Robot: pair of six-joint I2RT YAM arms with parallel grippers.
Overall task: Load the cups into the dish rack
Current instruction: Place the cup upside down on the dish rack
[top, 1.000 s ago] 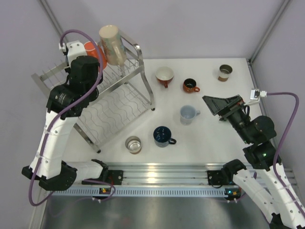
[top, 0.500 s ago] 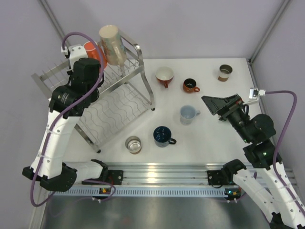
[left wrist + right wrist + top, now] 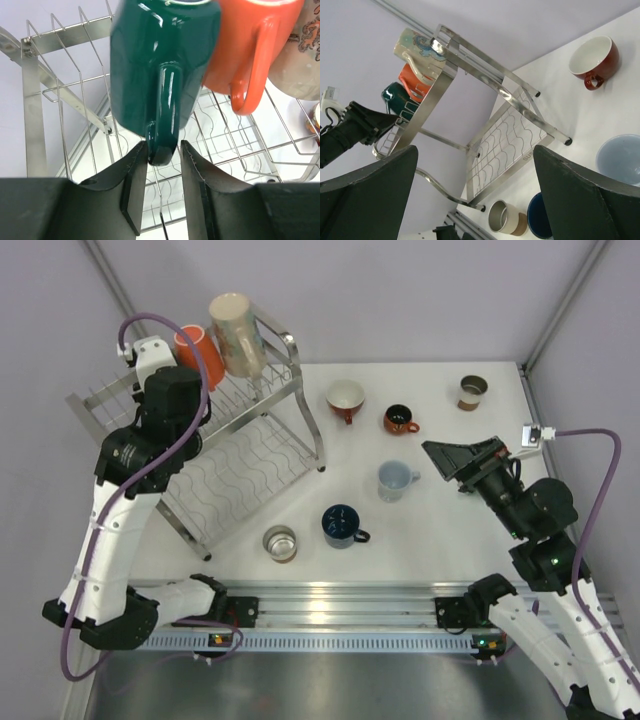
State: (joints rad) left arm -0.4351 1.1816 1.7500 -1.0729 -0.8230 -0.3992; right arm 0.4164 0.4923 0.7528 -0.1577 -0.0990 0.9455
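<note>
The dish rack's [image 3: 31, 110] top tier holds the teal cup [image 3: 150, 60], orange cup [image 3: 245, 40] and beige cup [image 3: 236, 335]; the left gripper [image 3: 164, 152] brackets the teal cup's handle, grip unclear, and the right gripper [image 3: 475, 150] gapes empty.

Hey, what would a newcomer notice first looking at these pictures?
The big steel dish rack on the left, with a teal mug, an orange mug and a tall beige cup on its top tier. The left gripper straddles the teal mug's handle, while six more cups sit scattered on the white table.

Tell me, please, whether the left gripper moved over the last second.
Barely. The left gripper stayed at the dish rack, shifting only slightly.
</note>
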